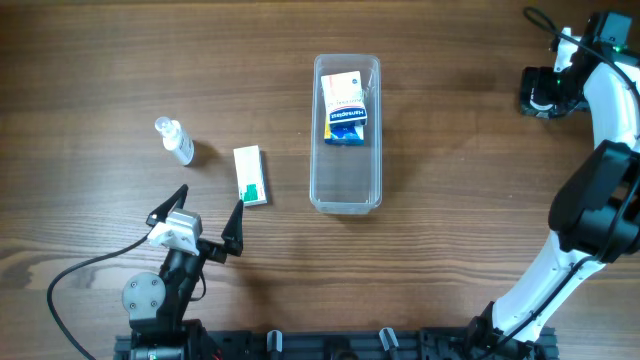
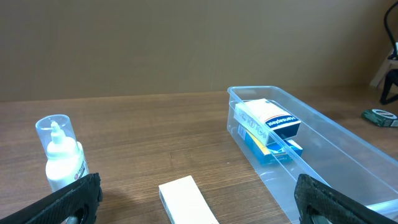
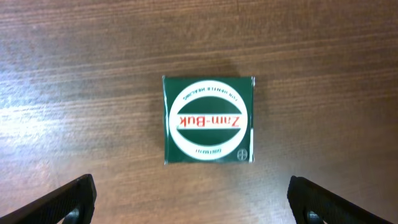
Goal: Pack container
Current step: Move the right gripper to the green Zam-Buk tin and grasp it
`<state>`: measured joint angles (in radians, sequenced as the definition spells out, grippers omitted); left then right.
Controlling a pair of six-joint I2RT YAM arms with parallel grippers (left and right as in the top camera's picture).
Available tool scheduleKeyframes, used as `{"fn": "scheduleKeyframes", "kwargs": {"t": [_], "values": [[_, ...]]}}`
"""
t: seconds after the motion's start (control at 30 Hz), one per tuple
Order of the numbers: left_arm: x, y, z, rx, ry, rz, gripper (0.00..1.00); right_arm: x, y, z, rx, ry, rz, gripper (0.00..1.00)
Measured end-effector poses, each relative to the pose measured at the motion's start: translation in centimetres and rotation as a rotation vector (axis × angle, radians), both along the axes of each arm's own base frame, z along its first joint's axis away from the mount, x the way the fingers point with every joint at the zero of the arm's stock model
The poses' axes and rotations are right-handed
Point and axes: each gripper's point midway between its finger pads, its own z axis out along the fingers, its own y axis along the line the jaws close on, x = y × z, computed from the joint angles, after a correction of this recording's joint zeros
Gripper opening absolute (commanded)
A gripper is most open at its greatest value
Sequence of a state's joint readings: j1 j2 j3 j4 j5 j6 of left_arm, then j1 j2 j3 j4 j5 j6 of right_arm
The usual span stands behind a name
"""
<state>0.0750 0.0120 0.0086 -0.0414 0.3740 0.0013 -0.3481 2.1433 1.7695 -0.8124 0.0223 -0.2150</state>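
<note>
Both gape wide, empty: left end effector (image 1: 211, 198) raised near white box, right end effector (image 3: 193, 190) above green box (image 3: 208, 119).

Left wrist view's bottom edge cuts off the white box (image 2: 186, 200) and container (image 2: 343, 163).

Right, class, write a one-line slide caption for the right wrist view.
Open right gripper hovers above a green Zam-Buk box lying flat on the wooden table.
</note>
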Motion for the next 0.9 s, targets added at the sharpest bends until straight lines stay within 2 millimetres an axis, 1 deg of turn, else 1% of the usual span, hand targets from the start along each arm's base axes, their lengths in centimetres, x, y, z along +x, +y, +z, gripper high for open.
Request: {"fn": "scheduleKeyframes", "kwargs": {"t": [0.1, 0.27, 0.4, 0.53, 0.73, 0.9], "values": [[0.0, 0.0, 0.0, 0.0, 0.0, 0.0, 1.0, 0.8, -0.4, 0.4, -0.012, -0.035, -0.002, 1.0], [0.0, 0.0, 0.0, 0.0, 0.0, 0.0, 1.0, 0.8, -1.4, 0.5, -0.015, -0.054, -0.02, 0.99], [0.0, 0.0, 0.0, 0.0, 0.0, 0.0, 1.0, 1.0, -2.0, 0.6, 0.016, -0.084, -0.026, 1.0], [0.0, 0.0, 0.0, 0.0, 0.0, 0.0, 1.0, 1.1, -2.3, -0.4, 0.048, -0.086, -0.026, 1.0], [0.0, 0.0, 0.0, 0.0, 0.0, 0.0, 1.0, 1.3, -2.0, -3.1, 0.078, -0.055, -0.021, 1.0], [0.0, 0.0, 0.0, 0.0, 0.0, 0.0, 1.0, 1.4, -2.1, -4.0, 0.082, -0.048, -0.021, 1.0]]}}
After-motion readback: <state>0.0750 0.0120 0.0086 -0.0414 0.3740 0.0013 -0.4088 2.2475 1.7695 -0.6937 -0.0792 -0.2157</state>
